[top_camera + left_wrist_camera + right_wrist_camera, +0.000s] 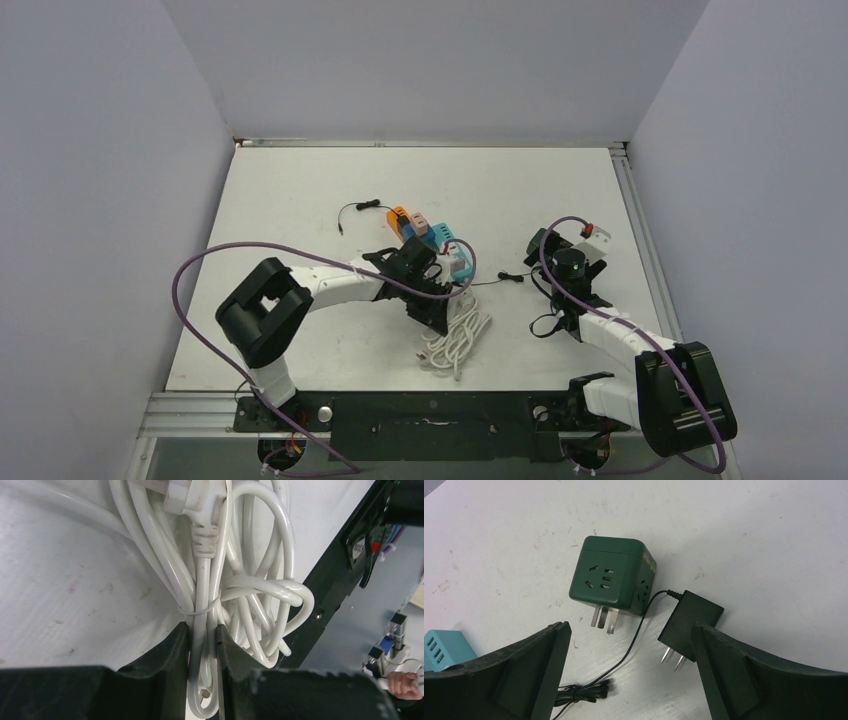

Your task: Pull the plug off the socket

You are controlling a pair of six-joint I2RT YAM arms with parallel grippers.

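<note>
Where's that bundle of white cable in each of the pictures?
Top external: the white cable lies front-middle on the table, by the left fingers.
Left wrist: the cable fills the centre, several strands between the left fingers.
Right wrist: not in it.
Shared landmark: the left fingers, at the bundle in both.

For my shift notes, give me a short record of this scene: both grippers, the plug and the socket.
Left gripper: shut on several strands of the white cable bundle
Right gripper: open, empty, over the green cube adapter and black adapter block
Plug: blue cube, ungripped, apparently seated on the socket
Socket: orange power strip, beside the teal power strip
</note>
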